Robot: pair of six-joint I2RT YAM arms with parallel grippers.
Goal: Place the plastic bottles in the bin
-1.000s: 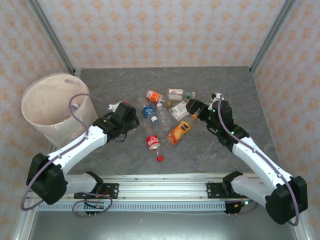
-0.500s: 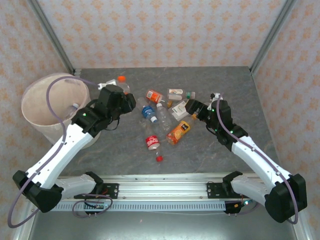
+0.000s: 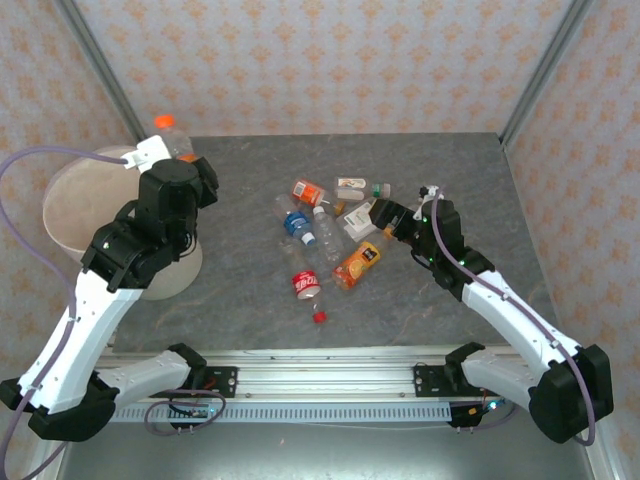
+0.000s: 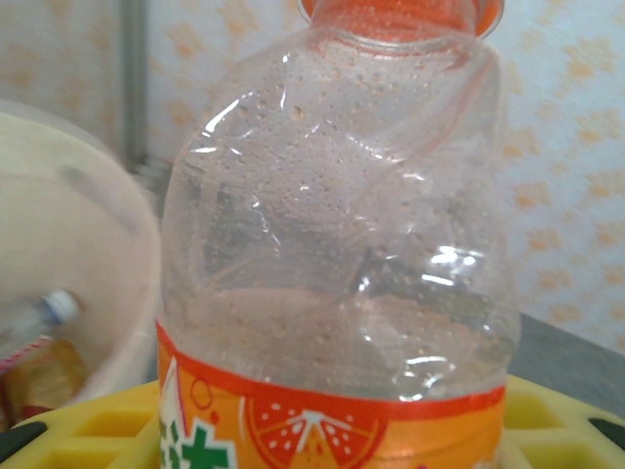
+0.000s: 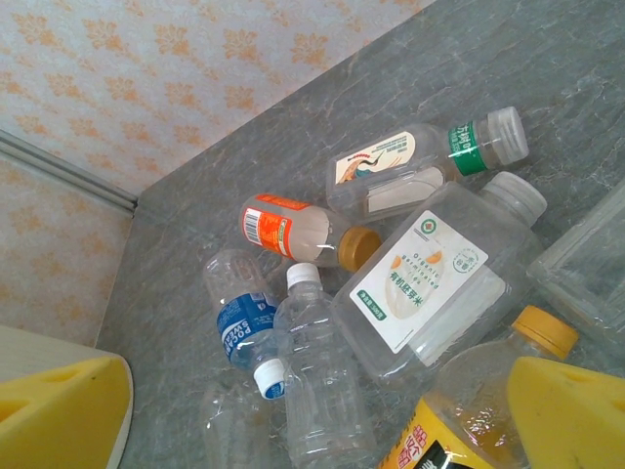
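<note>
**Q:** What is the left gripper [image 3: 180, 160] doing?

**A:** It is clamped on a clear bottle [image 4: 337, 244] with an orange cap and an orange fruit label. The yellow pads [image 4: 93, 425] press the labelled lower part, and the cap points up. From above, this bottle [image 3: 176, 142] sits at the far right rim of the bin [image 3: 62, 215]. Whether it is fully over the opening cannot be told.

**Q:** Is anything inside the bin?

**A:** Yes. The left wrist camera shows the bin [image 4: 88, 244] beside the held bottle, with a white-capped bottle [image 4: 39, 322] lying inside.

**Q:** And the right gripper [image 3: 372, 215]?

**A:** Its jaws are spread wide and grasp nothing. It hangs over the right side of the heap of bottles at the middle of the table [image 3: 440, 160].

**Q:** What lies in that heap?

**A:**
- a blue-label bottle [image 5: 239, 322]
- a plain white-capped bottle [image 5: 317, 362]
- a flat white-label bottle [image 5: 430, 283]
- a green-banded bottle [image 5: 420, 161]
- a red-label bottle with a brown cap [image 5: 298, 230]
- a yellow-capped bottle [image 5: 498, 381]

Nearer the arms lies a red-label bottle [image 3: 306, 285], its red cap [image 3: 320, 316] still on its neck.
</note>
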